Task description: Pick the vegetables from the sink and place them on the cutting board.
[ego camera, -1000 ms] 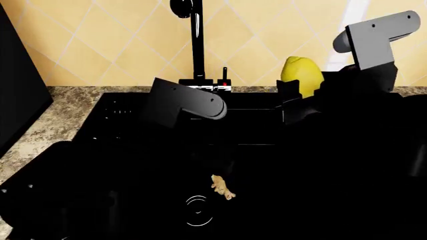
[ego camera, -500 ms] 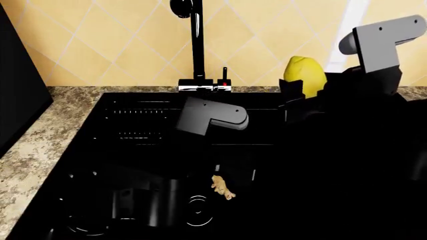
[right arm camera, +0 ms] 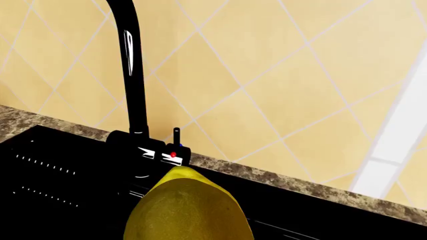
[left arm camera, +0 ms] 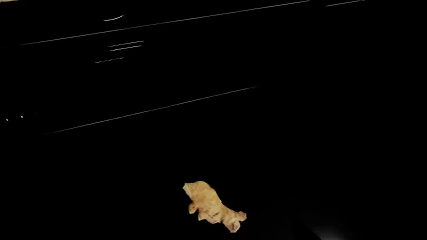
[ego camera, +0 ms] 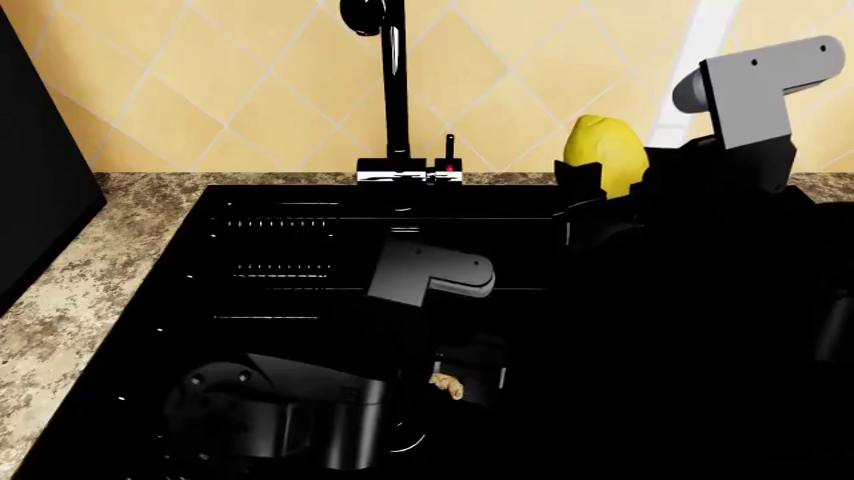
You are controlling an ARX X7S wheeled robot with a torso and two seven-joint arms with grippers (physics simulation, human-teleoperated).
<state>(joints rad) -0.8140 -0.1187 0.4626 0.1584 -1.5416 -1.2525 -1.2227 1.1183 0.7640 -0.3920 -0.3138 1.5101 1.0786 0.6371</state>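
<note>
The right tool (ego camera: pixel 587 205) grips the smooth bright-yellow lemon-shaped oval (ego camera: pixel 607 152), raised beside the tall black faucet (ego camera: pixel 392 90). The knobby pale-beige ginger root (ego camera: pixel 447 385) lies in the glossy black sink (ego camera: pixel 267 260), under the left tool (ego camera: pixel 467 375); whether that one is open cannot be told. No cutting board shows.

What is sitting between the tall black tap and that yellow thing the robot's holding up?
The tap's small black lever handle: in the right wrist view it stands upright, with a red dot on its base, between the faucet and the yellow vegetable.
</note>
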